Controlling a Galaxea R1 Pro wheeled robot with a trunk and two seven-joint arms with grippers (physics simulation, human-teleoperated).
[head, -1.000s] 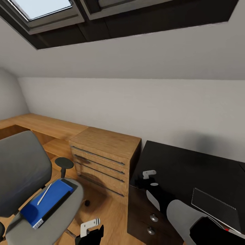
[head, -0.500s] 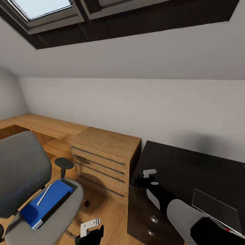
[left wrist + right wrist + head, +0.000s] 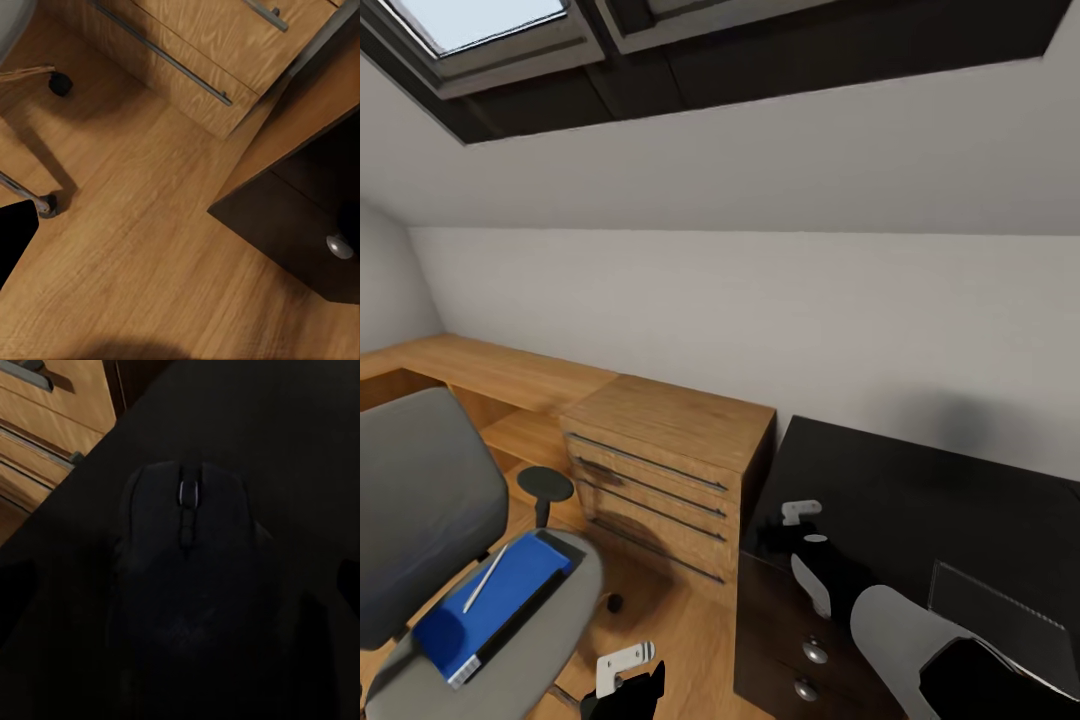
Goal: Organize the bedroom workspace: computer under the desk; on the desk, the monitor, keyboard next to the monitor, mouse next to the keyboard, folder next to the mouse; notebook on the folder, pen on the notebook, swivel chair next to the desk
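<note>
The dark mouse lies on the black desk near its left corner. My right gripper is low over it, open, with one finger on each side. The grey swivel chair stands at the left. On its seat lies the blue folder, with the white pen on top and a dark strip showing along the folder's edge. The dark notebook lies on the desk at the right, partly behind my right arm. My left gripper hangs open over the wooden floor beside the chair.
A light-wood drawer unit with a long shelf runs along the wall between chair and desk. The desk's black drawer block stands on the wood floor. A chair castor is near. The sloped ceiling has skylights.
The whole head view has shifted slightly, so the camera moved. My right gripper stays over the mouse with little visible motion. The left gripper is unchanged.
</note>
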